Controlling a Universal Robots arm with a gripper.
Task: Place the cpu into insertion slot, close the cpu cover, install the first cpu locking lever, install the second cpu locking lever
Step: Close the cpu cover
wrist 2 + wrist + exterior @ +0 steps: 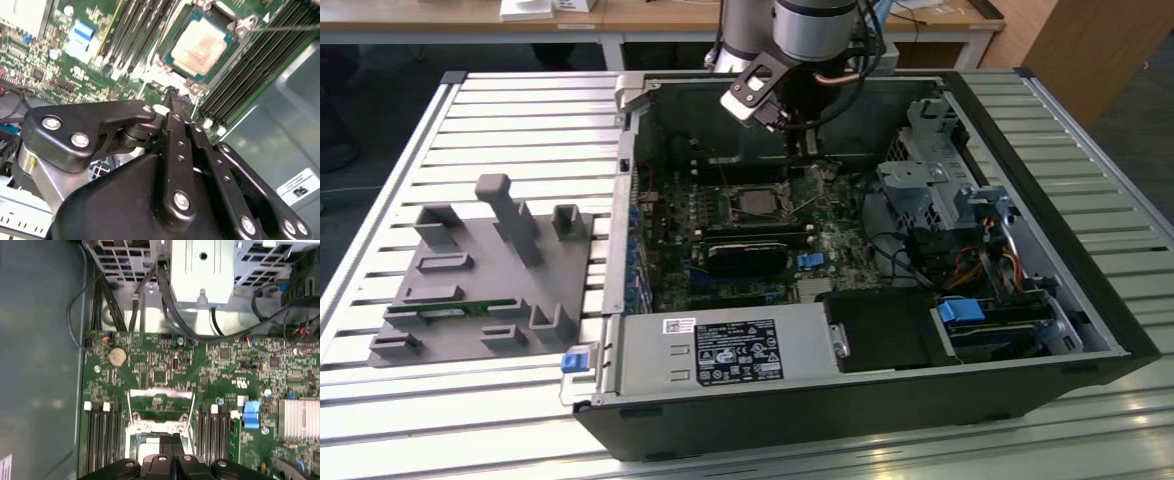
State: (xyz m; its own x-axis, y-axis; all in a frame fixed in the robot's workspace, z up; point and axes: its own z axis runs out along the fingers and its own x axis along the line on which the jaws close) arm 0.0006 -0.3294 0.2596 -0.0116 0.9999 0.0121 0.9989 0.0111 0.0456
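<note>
Gripper [172, 94], fingers pressed together on nothing, hovers just beside the insertion slot [169, 59] on the green motherboard [150, 360]. The cpu [201, 44] lies seated in the slot, with the cpu cover [244, 25] still raised beside it.

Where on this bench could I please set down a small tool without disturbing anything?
The slatted table is bare between the grey fixture and its near edge, and beyond the fixture beside the computer case. Inside the case it is crowded with cables.
</note>
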